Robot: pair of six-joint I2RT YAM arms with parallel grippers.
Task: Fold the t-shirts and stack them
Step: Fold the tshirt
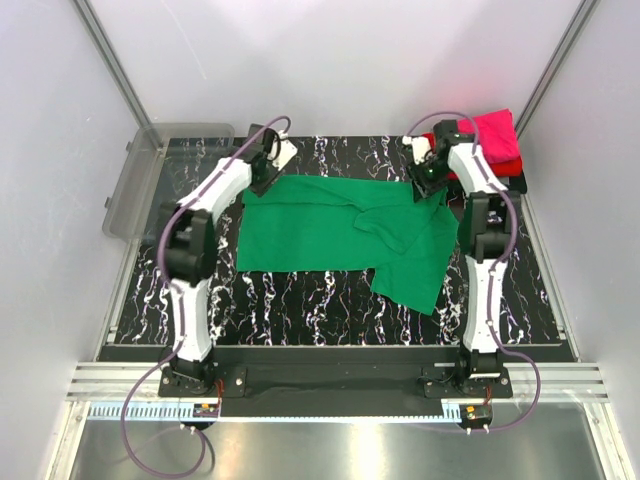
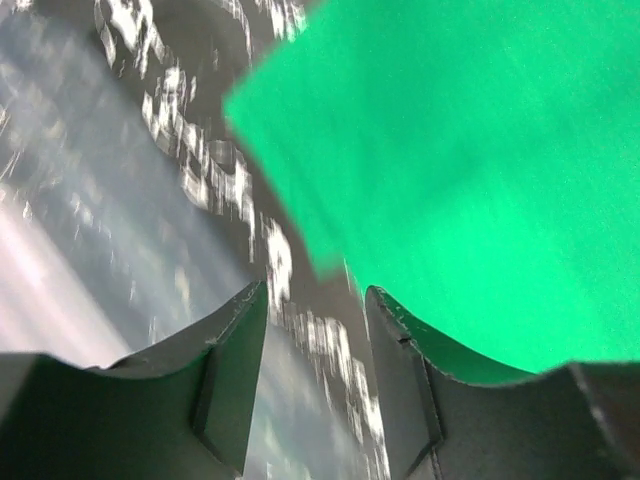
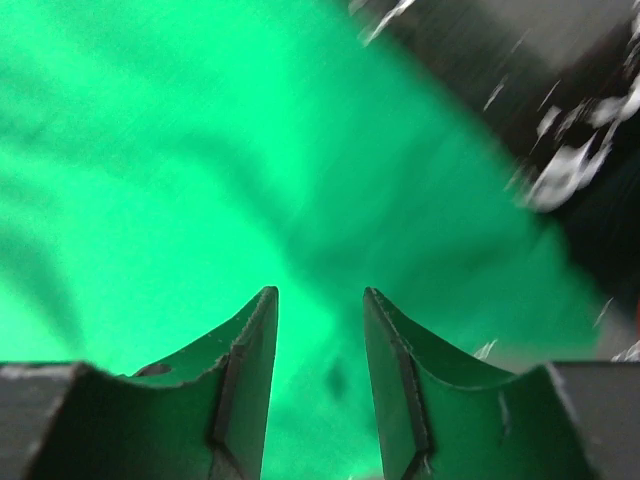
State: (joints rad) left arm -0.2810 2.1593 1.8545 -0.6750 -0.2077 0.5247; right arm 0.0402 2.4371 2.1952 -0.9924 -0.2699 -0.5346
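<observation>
Overhead, the left gripper (image 2: 316,300) sits at the 11 o'clock corner of the green t-shirt (image 1: 320,225). Its jaws stand partly apart and nothing is between them: the left wrist view shows bare table (image 1: 300,300) in the gap, and the shirt's edge passes just beside the right-hand finger (image 2: 400,380). Whether that finger touches the cloth cannot be told, as the picture is blurred.

The right gripper (image 3: 320,300) is at the shirt's 1 o'clock corner, also partly open. Its fingers hang over green cloth, which fills the gap and most of the wrist view; no fold is pinched between them.

The green t-shirt lies spread across the middle of the table. Its left part is flat, and its right part is rumpled, with a flap running down toward 5 o'clock.

At the table's 1 o'clock corner, just beyond the right arm, other shirts lie in a pile: a magenta-pink t-shirt (image 1: 497,130) on top, a red t-shirt (image 1: 508,164) under it, and a black t-shirt (image 1: 514,183) showing at the near edge.

The tabletop is black with white marble veining. A clear grey plastic bin (image 1: 140,190) sits at its 10 o'clock edge. Pale walls (image 1: 330,60) enclose the table on three sides, and a metal rail (image 1: 330,380) runs along the near edge at 6 o'clock.
</observation>
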